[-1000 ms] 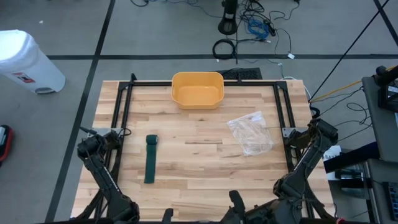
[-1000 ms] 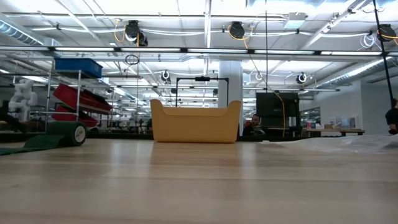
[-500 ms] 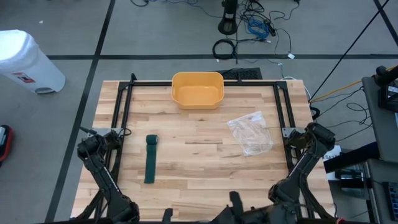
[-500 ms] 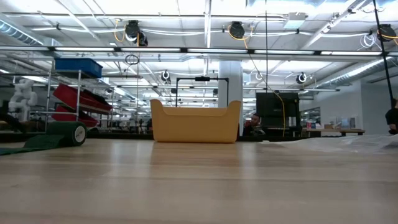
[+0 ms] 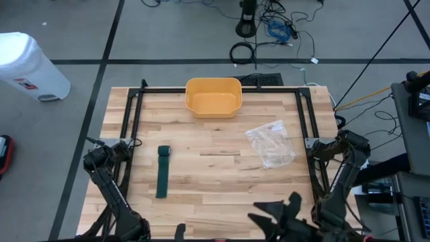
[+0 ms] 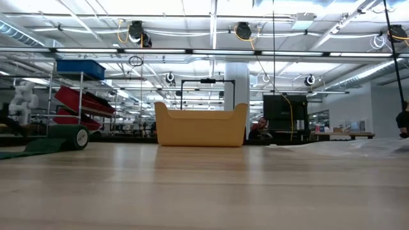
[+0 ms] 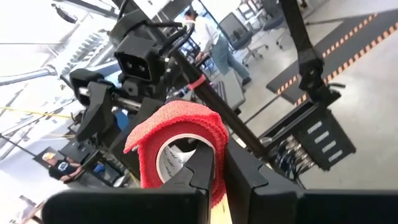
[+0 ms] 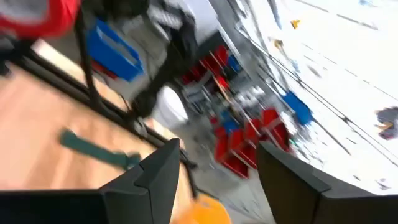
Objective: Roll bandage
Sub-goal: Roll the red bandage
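The green bandage (image 5: 162,172) lies flat on the desk (image 5: 215,161), left side, partly unrolled, ready for rolling. The left tool (image 7: 214,186) is closed on a red roll (image 7: 177,149). The right tool (image 8: 214,168) stands open, at the near edge.
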`<state>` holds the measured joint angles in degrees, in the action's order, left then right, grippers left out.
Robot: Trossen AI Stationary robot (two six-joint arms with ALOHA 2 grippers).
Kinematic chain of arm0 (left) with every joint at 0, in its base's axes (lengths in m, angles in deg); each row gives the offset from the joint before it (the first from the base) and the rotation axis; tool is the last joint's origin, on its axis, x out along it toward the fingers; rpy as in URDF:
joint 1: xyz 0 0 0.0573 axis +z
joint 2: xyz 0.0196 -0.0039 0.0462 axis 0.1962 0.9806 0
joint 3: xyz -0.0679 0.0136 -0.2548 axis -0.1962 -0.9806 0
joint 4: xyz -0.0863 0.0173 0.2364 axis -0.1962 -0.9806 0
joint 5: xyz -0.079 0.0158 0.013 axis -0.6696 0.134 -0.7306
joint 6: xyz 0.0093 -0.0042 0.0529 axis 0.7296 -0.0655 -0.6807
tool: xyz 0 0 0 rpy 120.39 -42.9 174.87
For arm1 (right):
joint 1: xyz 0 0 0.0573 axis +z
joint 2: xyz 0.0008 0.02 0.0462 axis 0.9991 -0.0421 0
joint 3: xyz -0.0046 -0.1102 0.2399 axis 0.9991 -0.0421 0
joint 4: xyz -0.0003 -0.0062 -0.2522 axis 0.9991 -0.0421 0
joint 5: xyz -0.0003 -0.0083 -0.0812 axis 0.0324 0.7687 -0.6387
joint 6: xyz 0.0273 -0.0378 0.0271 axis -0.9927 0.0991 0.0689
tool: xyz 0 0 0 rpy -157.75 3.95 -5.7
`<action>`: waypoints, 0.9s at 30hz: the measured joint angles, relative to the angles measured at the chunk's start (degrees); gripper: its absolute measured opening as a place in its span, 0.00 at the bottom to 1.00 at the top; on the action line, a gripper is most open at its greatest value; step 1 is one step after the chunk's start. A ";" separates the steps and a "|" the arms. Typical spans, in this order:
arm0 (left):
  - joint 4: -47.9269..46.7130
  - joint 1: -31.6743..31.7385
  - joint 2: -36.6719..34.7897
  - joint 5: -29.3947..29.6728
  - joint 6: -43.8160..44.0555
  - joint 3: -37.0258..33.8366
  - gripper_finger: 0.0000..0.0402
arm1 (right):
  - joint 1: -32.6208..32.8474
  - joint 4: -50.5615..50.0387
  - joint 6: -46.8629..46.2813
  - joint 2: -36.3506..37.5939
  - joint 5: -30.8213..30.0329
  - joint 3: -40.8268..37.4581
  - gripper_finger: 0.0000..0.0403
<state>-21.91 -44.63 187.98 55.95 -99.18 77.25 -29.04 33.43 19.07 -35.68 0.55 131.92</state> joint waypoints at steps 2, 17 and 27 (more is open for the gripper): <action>-0.29 0.00 0.00 0.63 0.00 0.00 0.07 | 0.51 -5.02 -2.98 0.72 -3.76 0.00 0.49; -0.92 0.05 0.00 1.55 0.12 0.00 0.07 | -3.40 -97.30 -105.04 14.74 4.78 -3.43 0.49; -1.35 0.71 0.00 5.07 0.04 0.00 0.07 | -19.01 -91.49 -109.61 20.95 16.60 -21.78 0.49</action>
<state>-23.26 -43.92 187.98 61.03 -99.14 77.25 -48.05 -58.06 -90.54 -14.73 17.15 110.15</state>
